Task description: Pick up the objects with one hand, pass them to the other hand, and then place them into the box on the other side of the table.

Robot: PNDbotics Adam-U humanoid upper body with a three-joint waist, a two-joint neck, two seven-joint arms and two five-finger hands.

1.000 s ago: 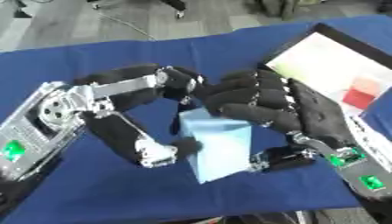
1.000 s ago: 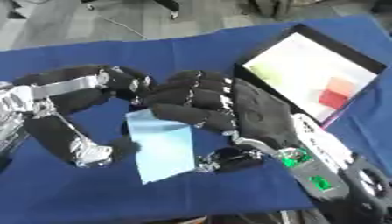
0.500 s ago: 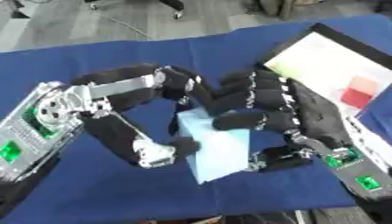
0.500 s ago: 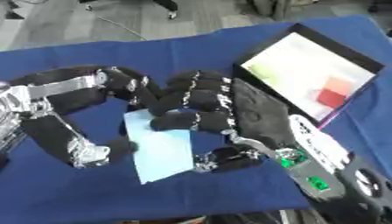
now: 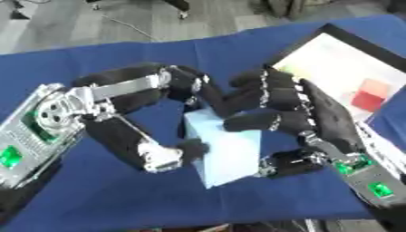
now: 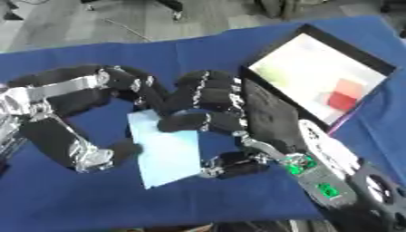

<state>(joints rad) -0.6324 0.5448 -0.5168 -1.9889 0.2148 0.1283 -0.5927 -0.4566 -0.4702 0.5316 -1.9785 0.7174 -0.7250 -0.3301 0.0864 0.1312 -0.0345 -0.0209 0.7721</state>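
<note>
While both hands grip the pale blue block (image 5: 224, 152) mid-desk, left hand (image 5: 171, 149) fingers and right hand (image 5: 289, 120) fingers both curled round it, seat the right's hold before the left lets go, then carry to the box (image 5: 337, 68).

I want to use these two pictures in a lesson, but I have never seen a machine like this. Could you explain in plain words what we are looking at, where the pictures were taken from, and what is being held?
Both pictures come from a stereo camera in a humanoid robot's head, looking down, so they show one moment from two eyes. The black and silver shapes are its two arms. The left hand and the right hand both curl round a pale blue block, held between them above a table with a blue cloth. This looks like a handover from one hand to the other. At the upper right lies a shallow black-rimmed box with a pale floor, and a red object already inside it.
</note>
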